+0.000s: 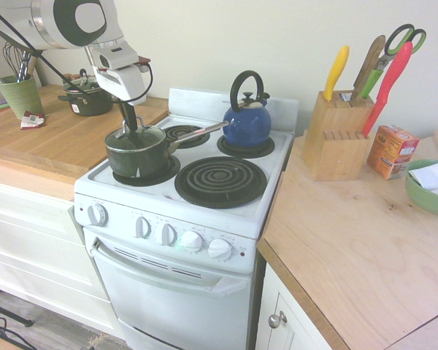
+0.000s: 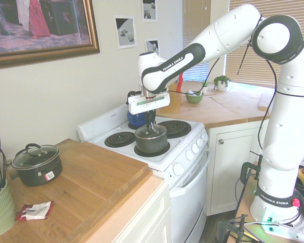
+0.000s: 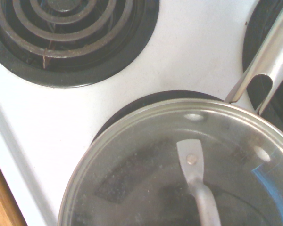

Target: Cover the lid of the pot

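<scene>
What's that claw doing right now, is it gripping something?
Gripper: down at the lid's top handle on the pot; it is closed.

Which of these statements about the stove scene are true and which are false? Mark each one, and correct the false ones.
1. The lid sits on the pot. True.
2. The pot stands on a rear burner. False: it is on a front burner.
3. The blue kettle stands on a rear burner. True.
4. The end effector hovers over the kettle. False: it is down at the lid's handle.
5. The smaller black pot stands on the stove. False: it is on the wooden counter.
</scene>
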### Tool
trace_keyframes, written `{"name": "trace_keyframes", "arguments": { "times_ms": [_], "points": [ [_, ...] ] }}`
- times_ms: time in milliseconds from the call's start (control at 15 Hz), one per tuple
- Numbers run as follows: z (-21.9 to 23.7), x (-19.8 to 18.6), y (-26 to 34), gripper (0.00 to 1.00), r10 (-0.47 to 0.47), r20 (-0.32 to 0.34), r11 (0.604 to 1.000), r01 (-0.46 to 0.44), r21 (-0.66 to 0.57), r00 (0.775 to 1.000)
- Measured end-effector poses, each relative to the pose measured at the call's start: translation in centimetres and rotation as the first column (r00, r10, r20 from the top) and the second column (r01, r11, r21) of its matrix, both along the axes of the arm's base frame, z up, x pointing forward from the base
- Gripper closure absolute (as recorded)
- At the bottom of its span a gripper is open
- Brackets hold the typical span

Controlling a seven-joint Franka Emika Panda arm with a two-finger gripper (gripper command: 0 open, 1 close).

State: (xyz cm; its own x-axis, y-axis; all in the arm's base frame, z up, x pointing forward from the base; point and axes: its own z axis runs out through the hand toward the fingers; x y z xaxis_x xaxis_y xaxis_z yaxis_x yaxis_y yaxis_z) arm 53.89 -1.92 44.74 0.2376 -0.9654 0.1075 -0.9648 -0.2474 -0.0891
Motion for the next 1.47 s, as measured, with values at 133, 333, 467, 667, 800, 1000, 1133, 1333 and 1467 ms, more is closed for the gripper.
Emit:
{"name": "trace_keyframes", "arguments": {
  "times_ms": [133,333,467,667,800,1000,1133,1333,1467],
  "points": [
    [0.0,0.1,0.0,0.00,0.001,-0.002,1.000,-0.001,-0.002,1.000],
    [0.0,0.1,0.0,0.00,0.001,-0.003,1.000,-0.001,-0.002,1.000],
    [0.0,0.1,0.0,0.00,0.000,-0.004,1.000,0.000,-0.002,1.000],
    [0.0,0.1,0.0,0.00,0.000,-0.007,1.000,0.000,-0.002,1.000],
    [-0.1,0.1,-0.2,0.00,-0.004,-0.012,1.000,0.004,-0.002,1.000],
    [-0.1,0.0,-0.6,0.00,-0.009,-0.017,1.000,0.009,-0.003,1.000],
    [0.0,-0.1,-1.0,0.00,-0.011,-0.020,1.000,0.011,-0.003,1.000],
    [0.2,-0.3,-1.2,0.00,-0.006,-0.020,1.000,0.006,-0.001,1.000],
    [0.8,-0.4,-1.0,0.00,0.003,-0.011,1.000,-0.003,0.002,1.000]
  ]
}}
